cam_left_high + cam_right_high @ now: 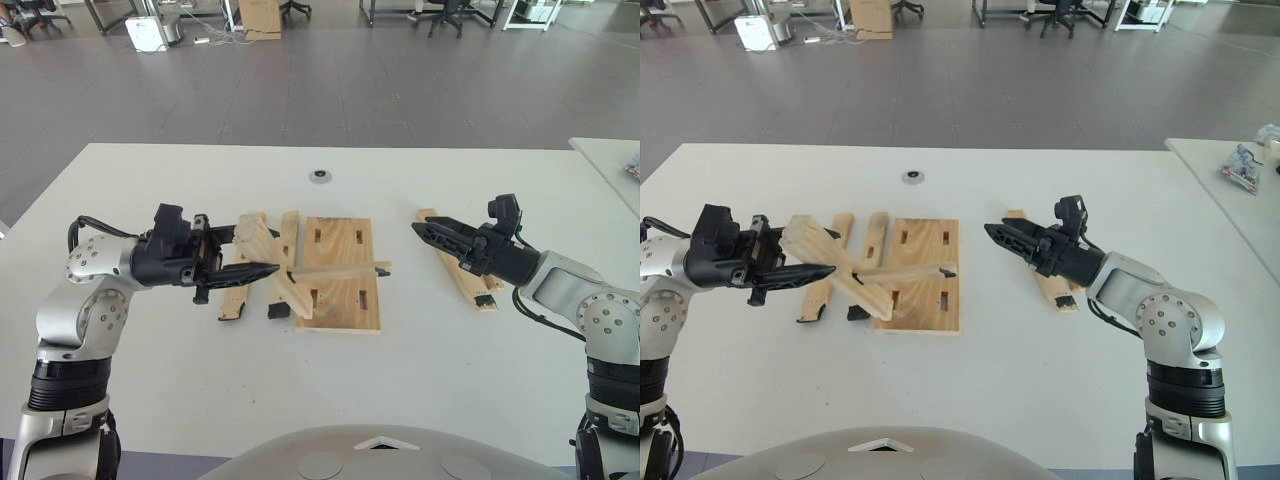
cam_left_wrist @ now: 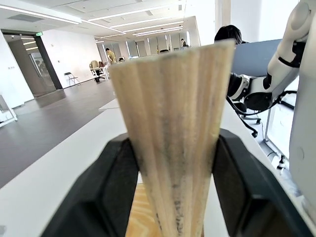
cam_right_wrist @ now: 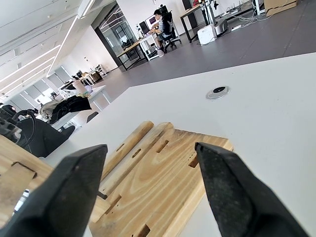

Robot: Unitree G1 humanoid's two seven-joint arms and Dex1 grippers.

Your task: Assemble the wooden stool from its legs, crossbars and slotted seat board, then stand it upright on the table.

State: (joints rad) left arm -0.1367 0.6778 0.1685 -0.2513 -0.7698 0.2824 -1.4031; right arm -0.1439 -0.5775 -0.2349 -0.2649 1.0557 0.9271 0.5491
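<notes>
- The left gripper [image 1: 262,268], at centre left of the head view, is clamped on a wooden leg [image 1: 265,245]. In its wrist view a black finger [image 2: 113,192] presses on each side of the pale wood.
- The leg slants from just above the gripper down to the right, and its lower end reaches the left edge of the seat board [image 1: 340,285].
- The slotted seat board lies flat on the white table [image 1: 150,180], at the centre of the frame.
- A thin crossbar [image 1: 345,269] is held in the air above the board. Its left end is joined to the held leg.
- Two more legs [image 1: 289,232] lie flat just left of the board, partly hidden behind the held leg.
- The right gripper [image 1: 418,229], at centre right, is spread wide with nothing between its fingers [image 3: 74,192]. It points towards the board from just beside the board's right edge.
- Further wooden pieces [image 1: 470,285] lie on the table under the right gripper.
- A round grommet [image 1: 320,177] sits in the table above the board.
</notes>
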